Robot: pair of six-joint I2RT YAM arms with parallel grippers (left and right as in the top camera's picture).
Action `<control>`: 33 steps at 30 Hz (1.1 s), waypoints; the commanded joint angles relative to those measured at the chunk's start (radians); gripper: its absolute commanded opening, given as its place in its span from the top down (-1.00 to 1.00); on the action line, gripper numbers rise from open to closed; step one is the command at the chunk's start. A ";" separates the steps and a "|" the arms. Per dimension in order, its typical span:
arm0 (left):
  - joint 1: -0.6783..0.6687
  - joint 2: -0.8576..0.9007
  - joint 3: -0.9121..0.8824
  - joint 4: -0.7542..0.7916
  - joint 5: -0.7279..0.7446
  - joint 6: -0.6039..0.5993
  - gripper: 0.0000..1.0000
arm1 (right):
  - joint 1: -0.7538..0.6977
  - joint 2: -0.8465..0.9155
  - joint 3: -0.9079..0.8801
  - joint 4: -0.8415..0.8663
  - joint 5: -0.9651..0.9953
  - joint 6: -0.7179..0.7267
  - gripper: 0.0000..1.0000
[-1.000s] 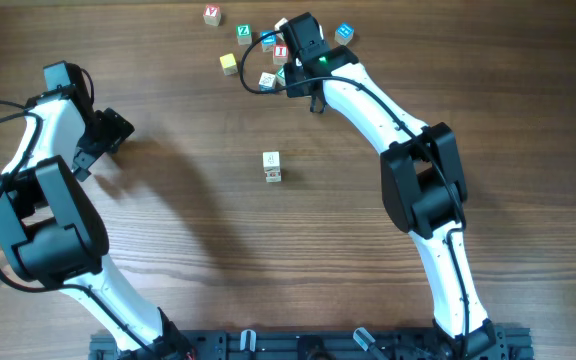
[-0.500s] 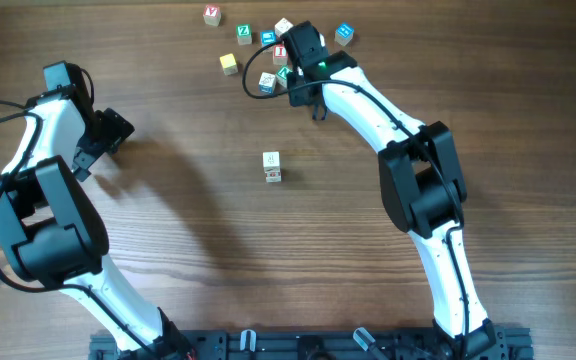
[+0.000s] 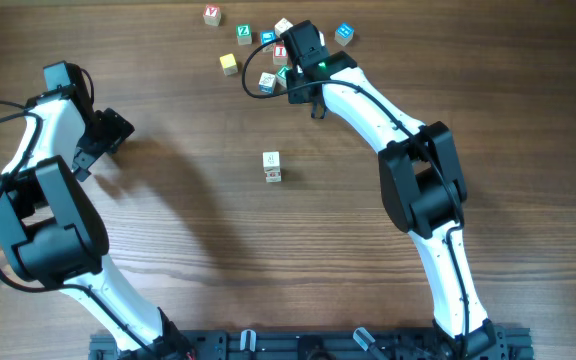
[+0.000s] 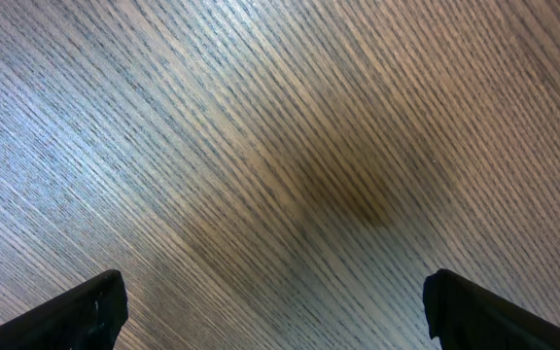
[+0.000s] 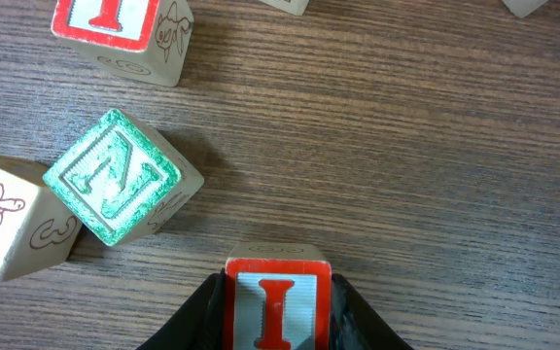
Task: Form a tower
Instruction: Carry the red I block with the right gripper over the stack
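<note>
Tabletop; right fingers tight around I-cube

The left arm was stationed at the far left, with the left gripper spread wide. The right arm reached to the far side. The right gripper was clamped on the red "I" cube.

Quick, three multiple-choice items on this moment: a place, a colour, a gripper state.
1. The green N cube is: A) on the table, touching a pale cube; B) stacked on another cube; C) held off the table.
2. The I cube in the right gripper has a letter in: A) blue; B) red; C) green.
3. The left gripper is: A) shut empty; B) shut on a cube; C) open.
A: both rest on the wood, sides meeting. B: the I is red. C: its fingers stand wide apart.
</note>
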 commanded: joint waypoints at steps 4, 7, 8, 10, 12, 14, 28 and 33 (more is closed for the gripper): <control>0.003 0.001 -0.005 0.000 -0.009 -0.002 -1.00 | 0.001 -0.027 -0.003 -0.125 0.005 0.002 0.44; 0.003 0.001 -0.005 0.000 -0.009 -0.002 -1.00 | 0.001 -0.056 -0.003 -0.259 -0.188 -0.002 0.42; 0.003 0.001 -0.005 0.000 -0.009 -0.002 -1.00 | 0.001 -0.055 -0.003 -0.325 -0.262 -0.001 0.42; 0.003 0.001 -0.005 0.000 -0.009 -0.002 -1.00 | 0.001 -0.055 -0.003 -0.426 -0.278 0.026 0.41; 0.003 0.001 -0.005 0.000 -0.009 -0.002 -1.00 | 0.001 -0.055 -0.003 -0.499 -0.311 0.025 0.40; 0.003 0.001 -0.005 0.000 -0.009 -0.002 -1.00 | 0.001 -0.055 -0.003 -0.514 -0.333 0.025 0.13; 0.003 0.001 -0.005 0.000 -0.009 -0.002 -1.00 | 0.001 -0.055 -0.003 -0.469 -0.201 0.024 0.21; 0.003 0.001 -0.005 0.000 -0.009 -0.002 -1.00 | 0.001 -0.055 -0.003 -0.454 -0.201 0.023 0.21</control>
